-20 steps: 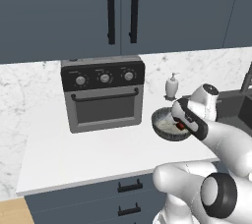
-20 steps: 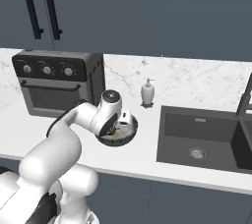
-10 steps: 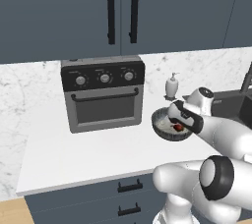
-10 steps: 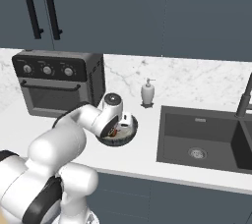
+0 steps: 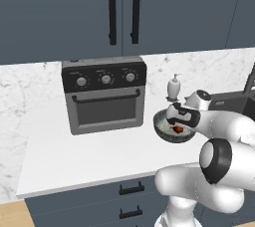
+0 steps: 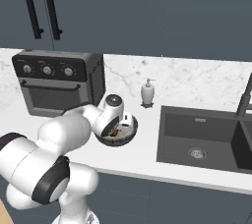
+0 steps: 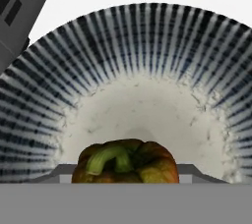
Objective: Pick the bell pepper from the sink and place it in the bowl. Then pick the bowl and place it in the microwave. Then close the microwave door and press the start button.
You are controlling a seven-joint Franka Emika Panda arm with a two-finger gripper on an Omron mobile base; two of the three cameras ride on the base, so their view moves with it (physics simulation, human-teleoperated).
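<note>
On the white marble surface (image 5: 74,156), a round blue-grey speckled bowl (image 5: 169,132) sits right of a silver three-knob countertop oven (image 5: 104,99). The gripper (image 5: 178,125) hangs over the bowl, above a small orange-red bell pepper (image 5: 178,130) inside.

**Count of things in the kitchen**

One bowl (image 5: 172,127), just under the tool (image 5: 178,123). One pepper (image 7: 125,161) inside it. One soap bottle (image 6: 147,92) behind the tool. One oven (image 5: 105,99) with three knobs, to the tool's left. One sink (image 6: 204,141) with two basins, to its right, and one faucet (image 6: 244,98). Two cabinet handles (image 5: 123,10) above. One table (image 5: 74,159).
</note>
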